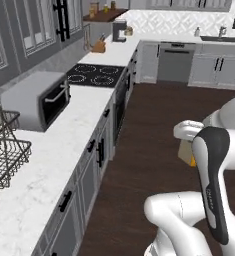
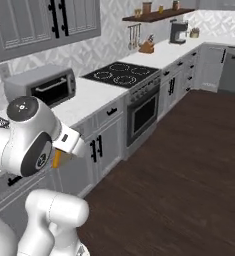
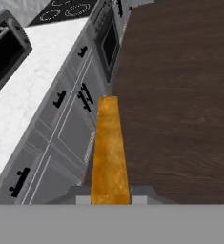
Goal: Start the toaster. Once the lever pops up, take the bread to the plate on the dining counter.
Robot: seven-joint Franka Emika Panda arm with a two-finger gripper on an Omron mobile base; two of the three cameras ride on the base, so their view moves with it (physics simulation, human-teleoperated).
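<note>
Tool: the two-finger gripper [image 3: 111,200] of the white arm was clamped on the thin orange-tan slice of bread [image 3: 108,152], its tips pressed against the slice's two faces in the hand view.
Bread: the slice stood on edge between the fingers, poking straight out along the gripper; in the left base view a small orange corner of it [image 1: 192,161] showed under the wrist, and in the right base view a sliver [image 2: 56,159] showed beneath the hand.
Landmark: the long white marble worktop [image 1: 54,165] with grey drawers.
Bread relative to the worktop: off its front edge, over the dark wood floor [image 3: 180,95], just beside the grey drawer fronts [image 3: 66,128].
On the worktop: a boxy grey toaster oven [image 1: 36,100] with a dark glass door sat toward the wall; beyond it lay a black four-ring cooktop [image 1: 96,75]; a dark wire rack [image 1: 4,147] stood at the near end.
Step in hand, judged: carrying the bread away to the plate; neither plate nor dining counter could be made out here.
Doing it well, judged: the grip sat low on a thin slice, so the arm should travel smoothly and level, keep the hand clear of the drawer handles beside it, and hold the squeeze steady until the slice is over the plate.
Risk, judged: a jolt or a brush against the cabinet could pivot the slice in the fingers.
</note>
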